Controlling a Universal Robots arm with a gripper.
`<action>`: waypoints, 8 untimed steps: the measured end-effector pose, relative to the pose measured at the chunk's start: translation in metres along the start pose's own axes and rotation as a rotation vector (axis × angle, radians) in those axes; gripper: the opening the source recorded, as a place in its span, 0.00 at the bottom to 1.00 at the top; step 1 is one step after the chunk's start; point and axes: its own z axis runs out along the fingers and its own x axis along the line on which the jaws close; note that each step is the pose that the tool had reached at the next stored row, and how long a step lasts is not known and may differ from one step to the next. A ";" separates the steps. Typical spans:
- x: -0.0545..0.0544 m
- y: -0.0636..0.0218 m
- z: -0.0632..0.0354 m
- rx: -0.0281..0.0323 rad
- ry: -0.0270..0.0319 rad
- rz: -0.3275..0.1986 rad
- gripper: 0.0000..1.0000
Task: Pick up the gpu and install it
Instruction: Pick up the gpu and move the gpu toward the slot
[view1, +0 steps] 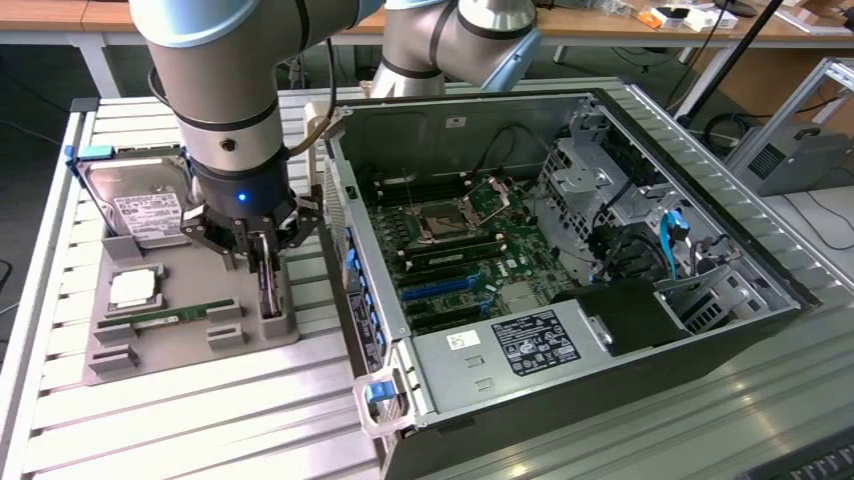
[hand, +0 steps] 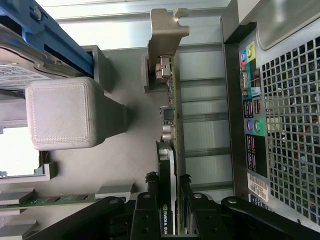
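The gpu (view1: 272, 290) stands on edge in a slot of the grey holder tray (view1: 187, 345), just off the open computer case (view1: 534, 250) on the exterior view's left. My gripper (view1: 267, 262) is lowered straight onto it. In the wrist view the card (hand: 170, 125) runs away from the gripper (hand: 168, 212), with its silver bracket (hand: 167, 30) at the far end. The black fingers (hand: 145, 210) press against both faces of the card, shut on it. The card still sits in the tray.
On the tray also lie a silver hard drive (view1: 140, 205), a CPU (view1: 134, 288) and a green RAM stick (view1: 167, 318). The case's rear panel (hand: 280, 125) stands close beside the card. Blue expansion slots (view1: 434, 290) show on the motherboard.
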 end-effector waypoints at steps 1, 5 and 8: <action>0.000 0.0000 0.0000 0.0000 0.0000 0.000 0.27; 0.000 0.0000 0.0000 0.0000 0.0000 0.000 0.27; 0.000 0.0000 -0.0012 0.0001 0.0001 0.000 0.27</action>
